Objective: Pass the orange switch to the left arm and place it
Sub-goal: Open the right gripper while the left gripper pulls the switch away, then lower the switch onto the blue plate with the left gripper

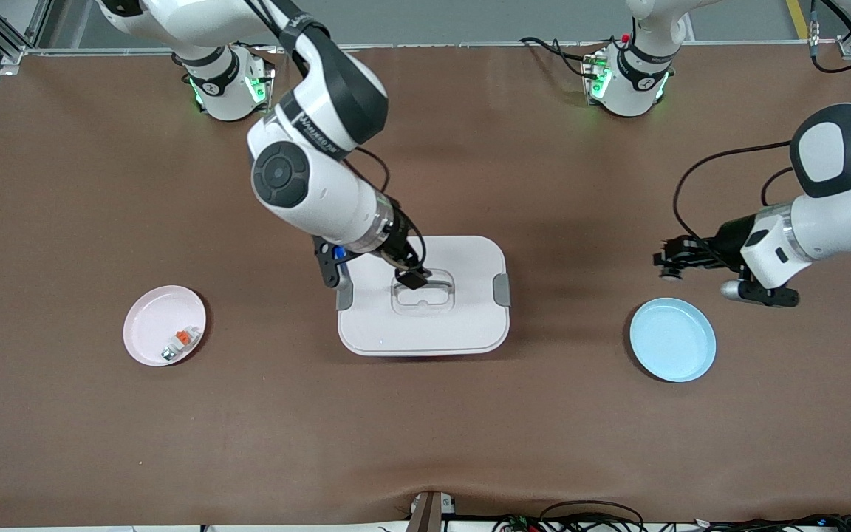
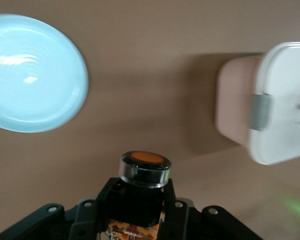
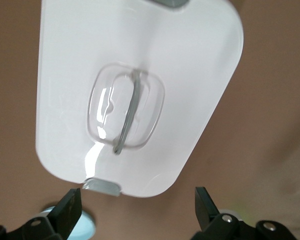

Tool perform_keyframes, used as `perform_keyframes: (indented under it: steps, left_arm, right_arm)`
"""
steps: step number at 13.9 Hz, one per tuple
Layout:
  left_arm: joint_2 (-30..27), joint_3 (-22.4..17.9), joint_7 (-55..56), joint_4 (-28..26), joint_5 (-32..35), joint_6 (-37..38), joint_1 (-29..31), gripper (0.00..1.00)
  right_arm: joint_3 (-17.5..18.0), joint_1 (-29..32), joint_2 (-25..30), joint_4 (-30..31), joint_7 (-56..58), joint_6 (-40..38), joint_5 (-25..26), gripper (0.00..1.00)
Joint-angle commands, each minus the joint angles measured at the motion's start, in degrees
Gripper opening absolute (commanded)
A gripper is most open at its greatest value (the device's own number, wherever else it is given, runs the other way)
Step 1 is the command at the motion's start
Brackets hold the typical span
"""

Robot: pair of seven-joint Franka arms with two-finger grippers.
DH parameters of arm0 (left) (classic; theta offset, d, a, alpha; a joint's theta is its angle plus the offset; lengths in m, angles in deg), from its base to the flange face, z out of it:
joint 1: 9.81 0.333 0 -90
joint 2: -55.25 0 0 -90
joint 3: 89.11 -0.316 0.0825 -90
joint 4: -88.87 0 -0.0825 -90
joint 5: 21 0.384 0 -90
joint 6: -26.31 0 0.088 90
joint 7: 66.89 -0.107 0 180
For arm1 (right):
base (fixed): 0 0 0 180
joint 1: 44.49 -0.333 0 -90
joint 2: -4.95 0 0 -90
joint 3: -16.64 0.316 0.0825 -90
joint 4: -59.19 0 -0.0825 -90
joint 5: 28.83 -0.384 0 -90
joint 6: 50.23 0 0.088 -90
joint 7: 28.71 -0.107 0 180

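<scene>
Blue plate point(image 1: 673, 340) nearest, bare; just above it, left hand point(image 1: 668, 260) clenched on switch point(image 2: 145, 167), to be lowered level onto plate; right hand point(image 1: 412, 277) over box point(image 1: 423, 325), released, still moving.

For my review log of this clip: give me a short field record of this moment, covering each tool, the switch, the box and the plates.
left tool: shut on the orange switch, up beside the blue plate
right tool: open, empty, over the box
box: closed, mid-table
pink plate: holds a small white-and-grey part
blue plate: nothing on it
</scene>
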Motion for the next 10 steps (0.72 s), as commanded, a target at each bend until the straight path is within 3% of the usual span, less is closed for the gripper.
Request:
perform_keyframes:
  steps: [1,3,6,10]
  left_arm:
    - [4.2,0.1,-0.5,0.3,4.4,-7.5,1.1,0.0]
    - [7.4,0.0,-0.4,0.9,8.5,-11.0,1.5,0.0]
    - [14.4,0.1,-0.3,6.1,18.5,-12.4,1.6,0.0]
    - [21.6,0.0,0.5,9.7,23.6,-13.5,0.8,0.0]
  right_arm:
    - [0.6,4.7,2.5,0.4,14.6,-8.3,1.5,1.0]
    - [0.6,7.5,3.7,0.4,24.1,-13.2,5.8,1.0]
    - [0.7,10.7,6.0,0.8,39.3,-18.3,14.9,1.0]
    - [0.6,18.0,10.3,4.5,55.6,-19.2,15.5,1.0]
